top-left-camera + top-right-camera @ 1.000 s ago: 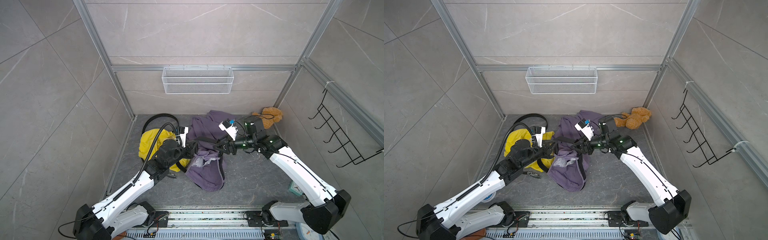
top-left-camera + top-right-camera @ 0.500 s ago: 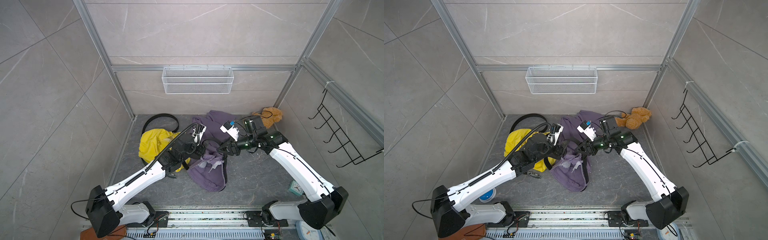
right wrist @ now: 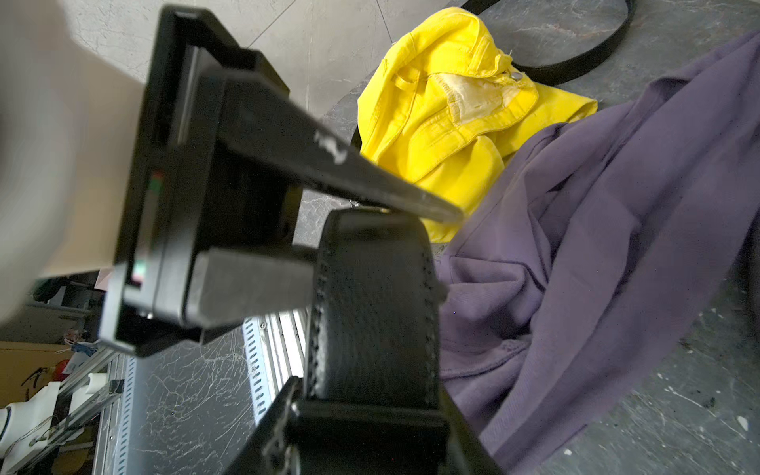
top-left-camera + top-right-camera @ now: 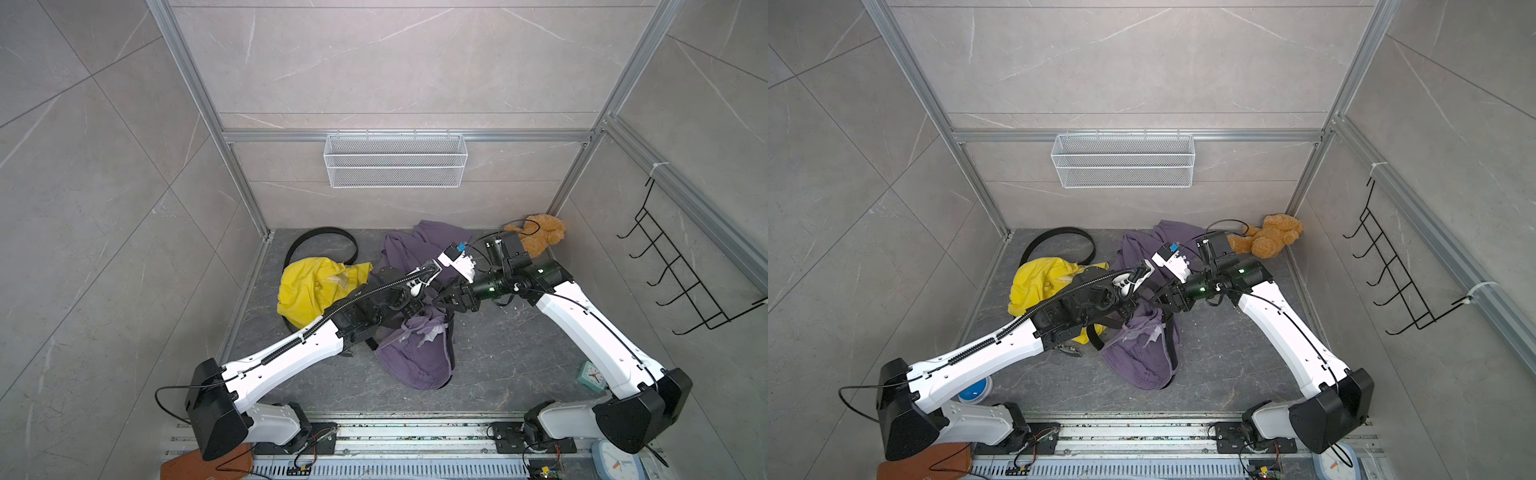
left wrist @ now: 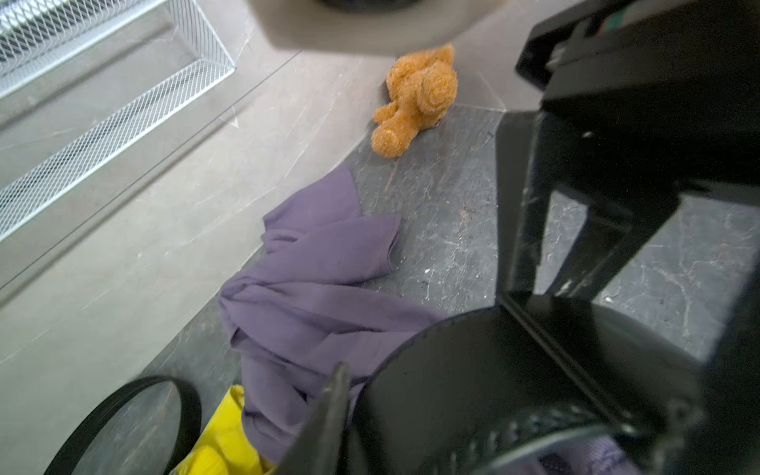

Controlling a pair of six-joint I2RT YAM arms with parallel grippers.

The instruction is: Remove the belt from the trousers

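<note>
Working over the crumpled purple trousers
My right gripper pinches the black stitched leather belt; left gripper is closing, can't tell on what.

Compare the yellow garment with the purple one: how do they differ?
The yellow garment is bunched in a heap to the left; the purple garment sprawls wider across the middle. The yellow one looks stiff, with a waistband button; the purple one drapes softly. The right gripper clamps a black belt over the purple one; the yellow lies aside. Both lie crumpled on the floor.
</note>
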